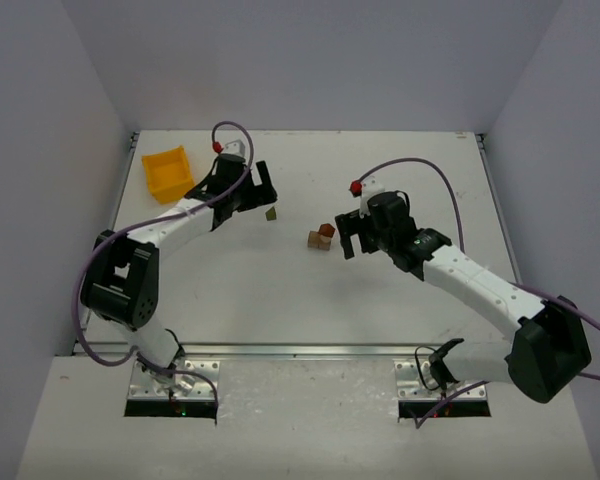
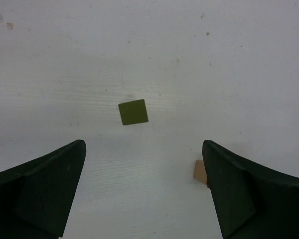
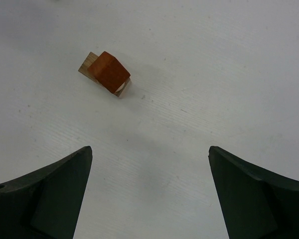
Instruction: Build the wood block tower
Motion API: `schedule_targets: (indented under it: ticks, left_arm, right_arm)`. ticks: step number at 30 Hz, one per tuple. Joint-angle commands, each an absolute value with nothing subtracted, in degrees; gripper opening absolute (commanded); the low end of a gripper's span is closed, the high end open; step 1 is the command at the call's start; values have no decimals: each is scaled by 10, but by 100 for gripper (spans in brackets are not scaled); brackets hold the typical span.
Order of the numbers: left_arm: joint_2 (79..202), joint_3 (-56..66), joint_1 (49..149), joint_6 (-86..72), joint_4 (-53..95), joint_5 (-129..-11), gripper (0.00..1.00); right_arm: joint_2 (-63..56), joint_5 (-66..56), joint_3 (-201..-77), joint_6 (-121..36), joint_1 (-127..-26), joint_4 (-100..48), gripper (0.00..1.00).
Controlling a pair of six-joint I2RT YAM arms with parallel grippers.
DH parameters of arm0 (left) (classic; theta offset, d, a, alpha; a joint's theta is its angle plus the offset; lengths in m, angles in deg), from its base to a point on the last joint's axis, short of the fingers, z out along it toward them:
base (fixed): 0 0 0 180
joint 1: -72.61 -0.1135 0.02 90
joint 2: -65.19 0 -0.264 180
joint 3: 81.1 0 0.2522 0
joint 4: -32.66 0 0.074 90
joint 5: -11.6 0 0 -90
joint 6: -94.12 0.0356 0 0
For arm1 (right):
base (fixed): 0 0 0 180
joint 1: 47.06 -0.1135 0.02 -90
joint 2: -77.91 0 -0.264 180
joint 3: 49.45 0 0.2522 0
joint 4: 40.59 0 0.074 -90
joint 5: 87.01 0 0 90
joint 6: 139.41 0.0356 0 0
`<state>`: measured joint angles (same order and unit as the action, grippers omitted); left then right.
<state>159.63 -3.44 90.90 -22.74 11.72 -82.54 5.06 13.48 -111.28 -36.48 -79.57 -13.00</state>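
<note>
A small stack, the wood block tower (image 1: 321,237), stands mid-table: a dark red block (image 3: 109,72) on a tan block (image 3: 86,63). An olive-green block (image 1: 271,213) lies alone to its left and shows in the left wrist view (image 2: 133,112). My left gripper (image 1: 255,186) is open and empty, just behind the green block. In its wrist view (image 2: 144,149) a tan block (image 2: 200,172) shows partly behind the right finger. My right gripper (image 1: 349,236) is open and empty, just right of the stack; in its wrist view (image 3: 149,152) the stack lies ahead to the left.
A yellow plastic bin (image 1: 167,172) stands at the back left of the white table (image 1: 280,300), close to the left arm. Grey walls enclose the table on three sides.
</note>
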Motion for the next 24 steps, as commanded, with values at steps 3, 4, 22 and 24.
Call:
schedule_targets:
  ticks: [3, 4, 22, 24]
  left_arm:
    - [1702, 91, 927, -244, 42, -801, 98]
    - [1721, 110, 933, -246, 32, -814, 96]
    - [1877, 287, 1003, -288, -139, -1017, 46]
    - [1883, 296, 1007, -288, -144, -1026, 44]
  right_arm:
    - [80, 194, -1083, -322, -800, -130, 99]
    - [82, 199, -1080, -321, -800, -130, 99]
    - [105, 266, -1039, -308, -799, -136, 99]
    - [108, 273, -1037, -308, -799, -136, 99]
